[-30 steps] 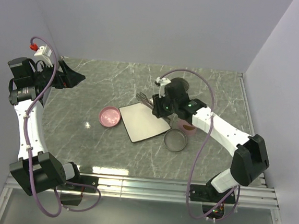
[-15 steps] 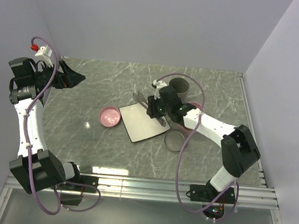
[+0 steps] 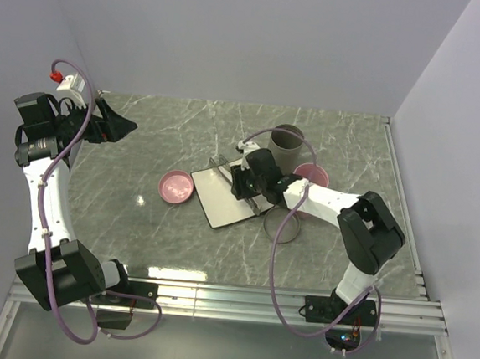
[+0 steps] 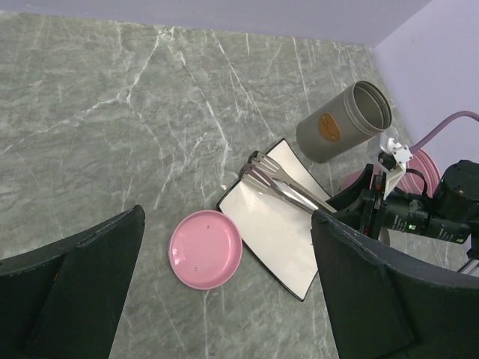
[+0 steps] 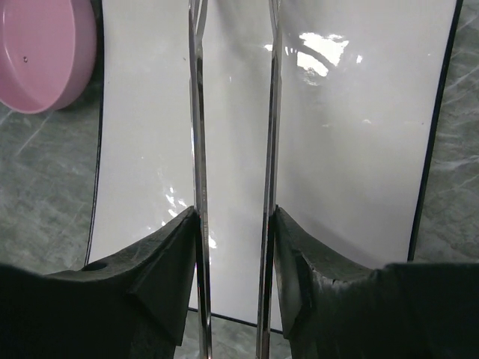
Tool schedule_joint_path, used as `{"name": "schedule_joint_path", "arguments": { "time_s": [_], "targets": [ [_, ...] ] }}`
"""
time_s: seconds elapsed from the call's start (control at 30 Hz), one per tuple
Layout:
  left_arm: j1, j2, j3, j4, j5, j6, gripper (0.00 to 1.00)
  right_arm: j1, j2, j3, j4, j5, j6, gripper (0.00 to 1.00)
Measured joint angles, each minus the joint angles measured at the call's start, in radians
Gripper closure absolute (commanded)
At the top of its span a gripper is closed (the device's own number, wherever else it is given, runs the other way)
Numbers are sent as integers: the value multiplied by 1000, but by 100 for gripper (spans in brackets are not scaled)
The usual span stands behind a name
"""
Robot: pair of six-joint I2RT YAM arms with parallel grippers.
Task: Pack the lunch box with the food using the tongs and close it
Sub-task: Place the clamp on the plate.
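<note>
My right gripper (image 5: 234,224) is shut on the tongs (image 5: 196,112), one finger pressing on the outside of each slim silver arm. The two arms run parallel with a gap between them, over a white square plate (image 5: 352,134). From above, the tongs (image 3: 224,165) stick out past the plate's far left corner, ahead of the right gripper (image 3: 242,180). The grey cylindrical lunch box (image 3: 287,142) stands just behind that arm. My left gripper (image 3: 119,124) hangs open, high at the far left, holding nothing. No food shows in any view.
A pink dish (image 3: 176,186) lies left of the plate (image 3: 221,203). A grey round lid (image 3: 281,227) sits at the plate's right, and a second pink dish (image 3: 313,176) lies behind my right forearm. Walls close the table's back and sides.
My right arm has swung left, carrying the tongs further over the plate, and the tongs' arms have spread slightly. The left arm has not moved.
</note>
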Motion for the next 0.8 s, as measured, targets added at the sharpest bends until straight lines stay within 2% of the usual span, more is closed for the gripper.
{"name": "schedule_joint_path", "arguments": {
  "time_s": [0.3, 0.8],
  "targets": [
    [0, 0, 0, 0, -3, 4, 1, 22, 42, 0, -8, 3, 2, 45],
    [0, 0, 0, -6, -11, 15, 1, 24, 123, 44, -48, 14, 23, 45]
  ]
}}
